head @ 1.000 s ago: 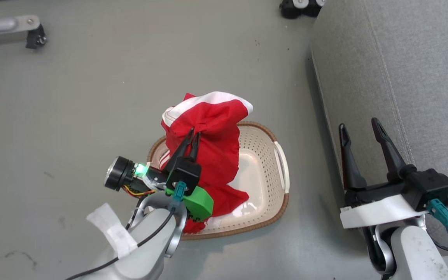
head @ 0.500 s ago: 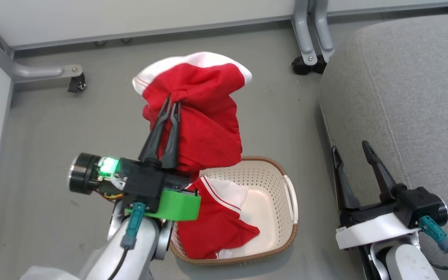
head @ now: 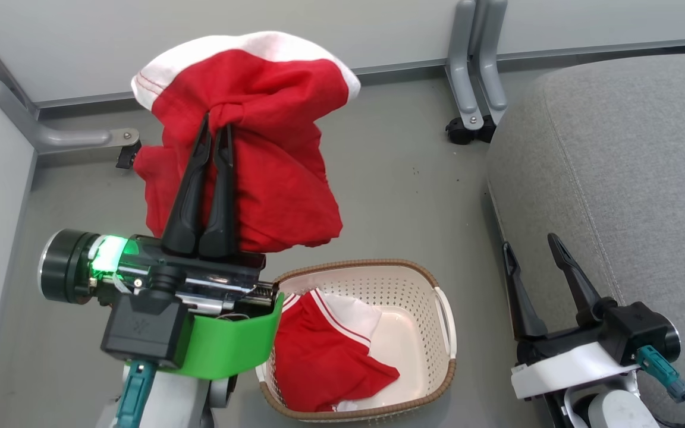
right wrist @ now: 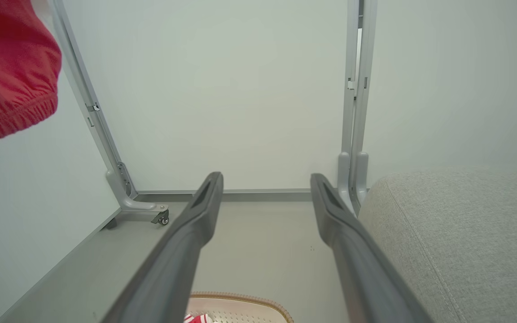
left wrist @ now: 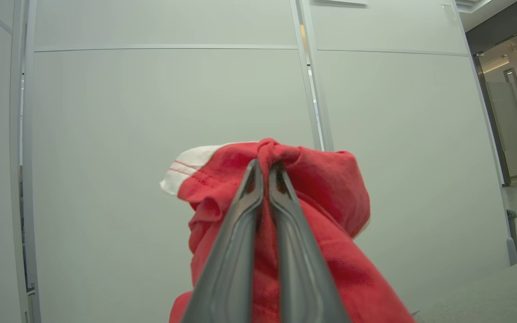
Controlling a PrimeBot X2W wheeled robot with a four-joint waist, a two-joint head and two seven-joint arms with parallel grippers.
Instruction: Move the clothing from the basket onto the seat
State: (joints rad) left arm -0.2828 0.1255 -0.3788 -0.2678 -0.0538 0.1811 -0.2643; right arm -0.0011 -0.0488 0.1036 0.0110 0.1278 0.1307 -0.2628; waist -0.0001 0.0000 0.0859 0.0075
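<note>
My left gripper (head: 216, 122) is shut on a red garment with white trim (head: 271, 154), held high above the floor and clear of the basket. In the left wrist view the same clothing (left wrist: 326, 193) bunches around my left gripper (left wrist: 265, 168). A second red and white garment (head: 324, 356) lies in the cream basket (head: 446, 324) below. My right gripper (head: 530, 242) stands open and empty between the basket and the grey seat (head: 634, 178). Its open fingers (right wrist: 200, 215) frame the floor, with the seat (right wrist: 460, 233) at right and the basket rim (right wrist: 240, 298) below.
Pale partition walls (head: 378, 30) close off the far side, with grey metal legs on castors (head: 473, 101) beside the seat and another leg (head: 75, 138) at far left. Grey floor (head: 402, 202) lies between basket and seat.
My left gripper has lifted the red garment up out of the basket, leaving a second one inside. The head camera has tilted up, bringing the walls into view. The right gripper stays open.
</note>
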